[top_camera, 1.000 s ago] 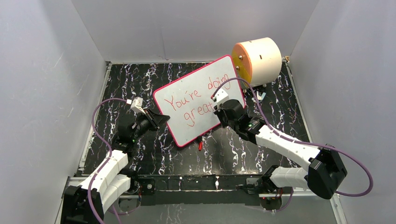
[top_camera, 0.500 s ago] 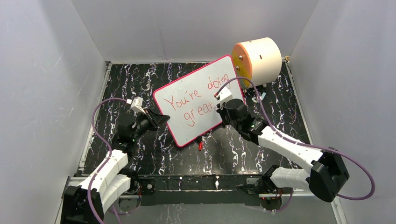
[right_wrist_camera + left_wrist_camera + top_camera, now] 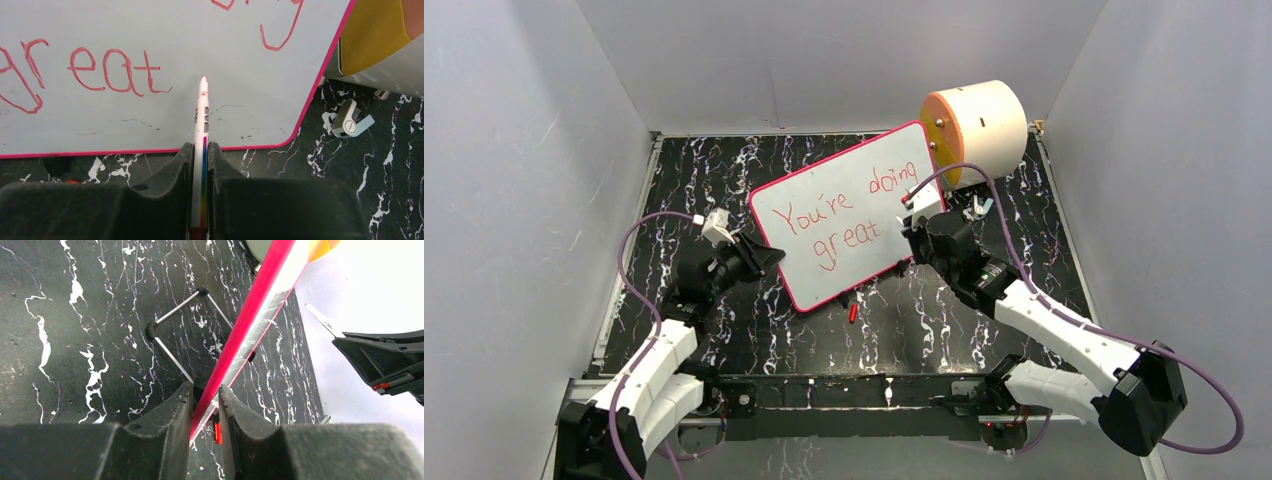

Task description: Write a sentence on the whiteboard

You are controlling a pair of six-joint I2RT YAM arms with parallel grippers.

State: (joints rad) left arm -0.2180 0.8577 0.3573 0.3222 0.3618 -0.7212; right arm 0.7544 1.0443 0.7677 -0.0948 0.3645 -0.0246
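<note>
Here we are at the black marbled worktop (image 3: 704, 170), and the whiteboard (image 3: 824, 278) stands propped up in the middle, its face leaning back and its long side running from 8 o'clock up to 2 o'clock. The sentence (image 3: 816, 213) is on it in red, "You're doing" above and "great" below.

The left claw (image 3: 205, 390) is clenched on the board's pink-red frame at the 8 o'clock edge, one finger on either side of it. From its wrist view a thin wire stand (image 3: 170, 347) shows on the worktop behind the board.

Over at 4 o'clock, the right claw (image 3: 200, 147) is grasping the marker (image 3: 202, 115) tight between its fingers. The red tip points at the white face just to the right of the "t" in "great"; I can't tell whether it touches.

A cream cylinder (image 3: 979, 125) with an orange face sits at 1 o'clock, just behind the board's top corner. A small red piece (image 3: 853, 312) lies on the worktop below the board's lower edge, at 6 o'clock.
</note>
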